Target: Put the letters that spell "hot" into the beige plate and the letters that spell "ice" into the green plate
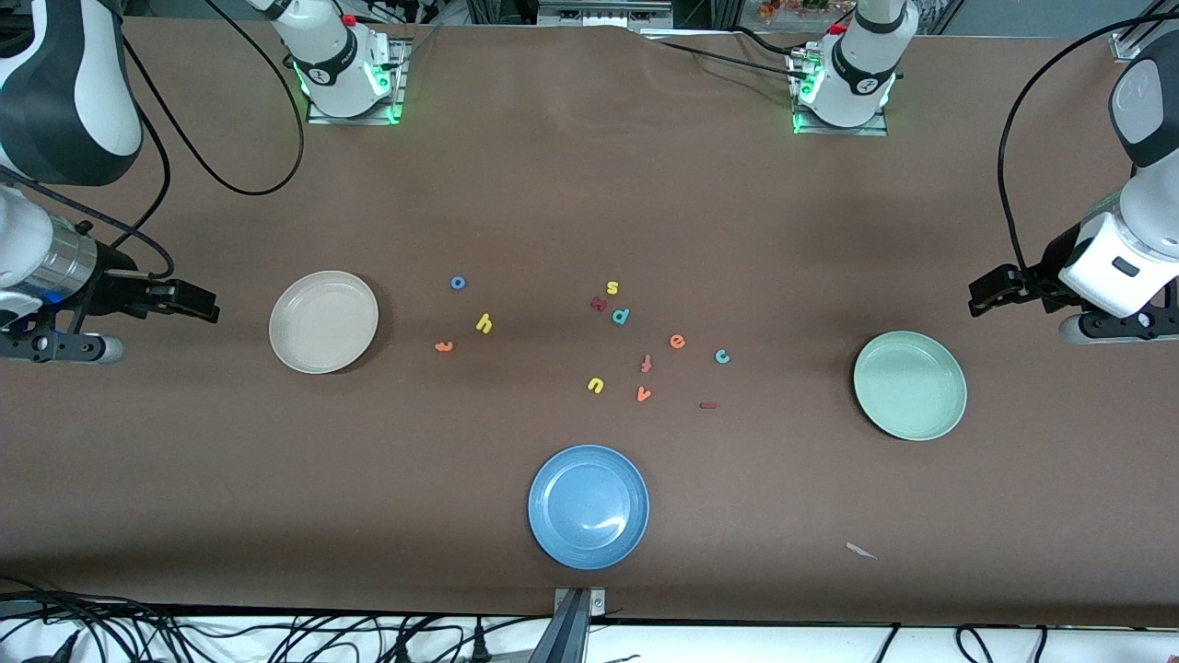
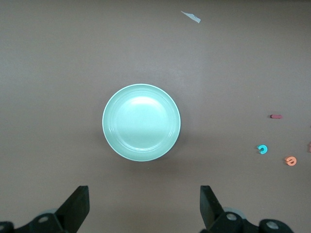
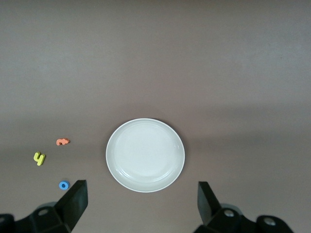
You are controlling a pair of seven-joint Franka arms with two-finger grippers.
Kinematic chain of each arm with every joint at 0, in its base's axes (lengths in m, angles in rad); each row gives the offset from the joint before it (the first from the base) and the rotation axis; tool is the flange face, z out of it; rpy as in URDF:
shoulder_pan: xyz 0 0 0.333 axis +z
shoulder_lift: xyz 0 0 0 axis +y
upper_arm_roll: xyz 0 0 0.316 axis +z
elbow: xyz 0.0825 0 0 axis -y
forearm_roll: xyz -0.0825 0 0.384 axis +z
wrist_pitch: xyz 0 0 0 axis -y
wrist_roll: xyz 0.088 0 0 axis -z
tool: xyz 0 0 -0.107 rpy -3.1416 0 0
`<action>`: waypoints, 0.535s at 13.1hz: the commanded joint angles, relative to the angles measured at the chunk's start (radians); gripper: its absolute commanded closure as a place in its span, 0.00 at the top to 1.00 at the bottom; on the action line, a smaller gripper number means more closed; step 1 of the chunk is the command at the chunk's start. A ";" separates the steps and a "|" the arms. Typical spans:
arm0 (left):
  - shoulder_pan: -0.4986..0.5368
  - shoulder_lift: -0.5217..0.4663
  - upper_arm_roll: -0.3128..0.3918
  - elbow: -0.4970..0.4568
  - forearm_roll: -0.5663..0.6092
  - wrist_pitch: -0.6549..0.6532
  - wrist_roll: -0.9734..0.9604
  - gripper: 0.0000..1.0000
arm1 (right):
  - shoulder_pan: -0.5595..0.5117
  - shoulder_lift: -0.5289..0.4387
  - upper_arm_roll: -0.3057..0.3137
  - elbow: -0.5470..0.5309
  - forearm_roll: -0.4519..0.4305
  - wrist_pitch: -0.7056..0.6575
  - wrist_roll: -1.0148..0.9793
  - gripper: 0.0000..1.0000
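The empty beige plate point(image 1: 323, 321) point(image 3: 145, 155) lies toward the right arm's end. Beside it are the blue o point(image 1: 458, 283) point(image 3: 63, 185), yellow h point(image 1: 484, 323) point(image 3: 39, 158) and orange t point(image 1: 444, 346) point(image 3: 62, 141). Toward the left arm's end lies the empty green plate point(image 1: 910, 385) point(image 2: 141, 122). The orange e point(image 1: 677, 342) point(image 2: 290, 160), teal c point(image 1: 722, 356) point(image 2: 262, 149) and dark red i point(image 1: 708, 405) point(image 2: 276, 116) rest beside it. My right gripper point(image 1: 204, 308) point(image 3: 142, 206) hangs open over bare table by the beige plate. Over the table by the green plate, my left gripper point(image 1: 978, 300) point(image 2: 143, 208) is open, holding nothing.
A blue plate point(image 1: 589, 505) sits nearest the front camera. Other loose letters lie mid-table: yellow s point(image 1: 612, 287), dark red zigzag point(image 1: 599, 303), teal p point(image 1: 621, 316), reddish f point(image 1: 647, 363), yellow u point(image 1: 595, 385), orange v point(image 1: 643, 395). A paper scrap point(image 1: 861, 551) lies near the front edge.
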 commanded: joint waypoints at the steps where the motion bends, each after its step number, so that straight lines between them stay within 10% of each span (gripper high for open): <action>1: 0.001 -0.004 -0.001 0.001 0.016 0.007 0.018 1.00 | 0.003 -0.015 0.001 0.003 -0.010 -0.024 -0.009 1.00; 7: 0.001 -0.004 -0.001 0.001 0.016 0.007 0.017 1.00 | 0.003 -0.020 0.001 0.001 -0.007 -0.038 -0.003 1.00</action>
